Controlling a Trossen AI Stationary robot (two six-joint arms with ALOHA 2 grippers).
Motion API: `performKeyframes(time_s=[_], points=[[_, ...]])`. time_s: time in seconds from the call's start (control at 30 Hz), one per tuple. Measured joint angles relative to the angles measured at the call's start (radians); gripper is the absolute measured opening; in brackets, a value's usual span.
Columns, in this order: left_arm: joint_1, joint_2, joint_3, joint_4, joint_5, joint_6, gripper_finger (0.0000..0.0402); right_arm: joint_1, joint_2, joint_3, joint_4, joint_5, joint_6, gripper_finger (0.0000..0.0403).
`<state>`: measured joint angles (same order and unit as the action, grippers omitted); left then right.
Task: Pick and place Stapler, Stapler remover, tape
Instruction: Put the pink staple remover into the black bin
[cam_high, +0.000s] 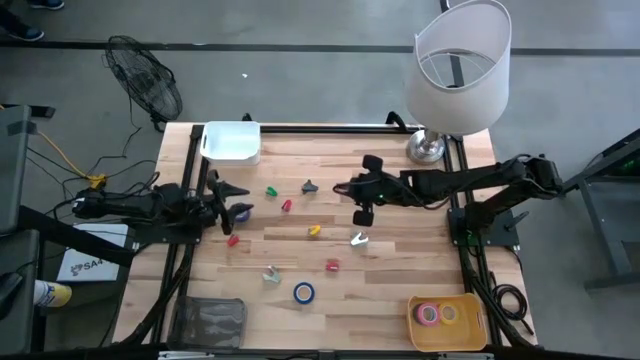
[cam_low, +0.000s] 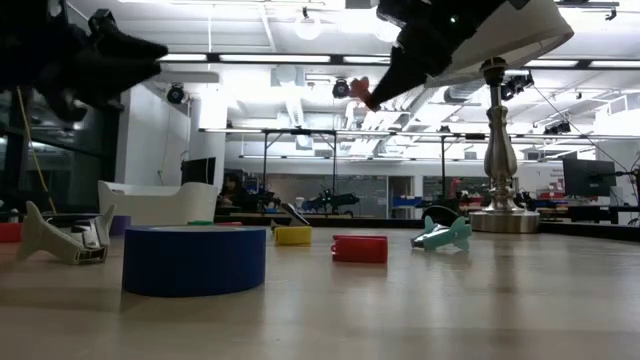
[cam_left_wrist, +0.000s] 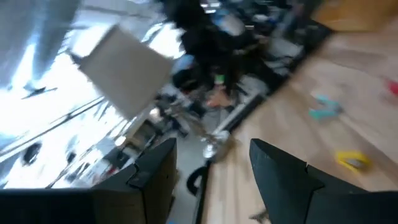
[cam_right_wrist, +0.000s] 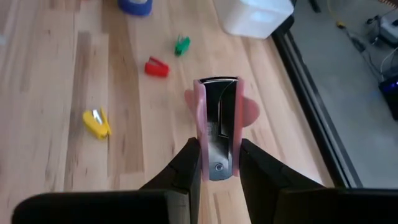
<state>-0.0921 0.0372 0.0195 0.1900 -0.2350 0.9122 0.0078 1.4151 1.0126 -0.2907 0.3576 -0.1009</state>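
Note:
My right gripper (cam_right_wrist: 217, 163) is over the middle of the table (cam_high: 352, 189), raised, and shut on a pink stapler (cam_right_wrist: 217, 112) remover with a metal inside. In the low view the remover (cam_low: 362, 95) shows high above the tabletop. My left gripper (cam_high: 232, 196) hovers open near the table's left edge, with its fingers (cam_left_wrist: 155, 174) wide apart around nothing. A blue tape roll (cam_high: 304, 292) lies flat near the near edge. Small staplers and removers in red (cam_high: 333, 264), yellow (cam_high: 314, 231), green (cam_high: 271, 191) and white (cam_high: 359, 239) lie scattered on the wood. My right gripper pinches the pink stapler remover between its two fingers (cam_right_wrist: 186, 168) at its rear end (cam_right_wrist: 217, 167), one finger on each long side. The fingers lie along the remover, slanting down from above toward the table's left. The remover is lifted clear, its front end pointing away from the fingers.
A white bin (cam_high: 232, 142) sits at the far left. A yellow bin (cam_high: 470, 330) with tape rolls sits at the near right corner. A clear container (cam_high: 210, 318) sits near left. A lamp (cam_high: 455, 70) stands at the far right. A second blue roll (cam_high: 243, 211) lies by the left gripper.

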Motion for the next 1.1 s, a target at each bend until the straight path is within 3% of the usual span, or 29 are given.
performKeyframes(time_s=[0.33, 0.4, 0.67, 0.83, 1.1], points=[[0.0, 0.011, 0.11, 0.054, -0.343, -0.315, 0.0199, 0.0, 0.0, 0.0, 0.148, 0.0, 0.0, 0.0074], [0.0, 0.029, 0.126, 0.053, -0.373, -0.352, 0.0199, -0.001, 0.0, 0.0, 0.169, 0.0, 0.0, 0.0074], [0.0, 0.211, 0.176, 0.134, -0.323, -0.446, 0.0199, -0.003, 0.0, 0.0, 0.193, -0.004, 0.001, 0.0074], [0.0, 0.414, 0.247, 0.21, -0.295, -0.444, 0.0199, -0.028, 0.0, 0.0, 0.207, -0.055, 0.039, 0.0074], [0.001, 0.787, 0.466, 0.211, -0.29, -0.409, 0.0199, -0.063, 0.0, 0.0, 0.252, -0.132, 0.052, 0.0074]])
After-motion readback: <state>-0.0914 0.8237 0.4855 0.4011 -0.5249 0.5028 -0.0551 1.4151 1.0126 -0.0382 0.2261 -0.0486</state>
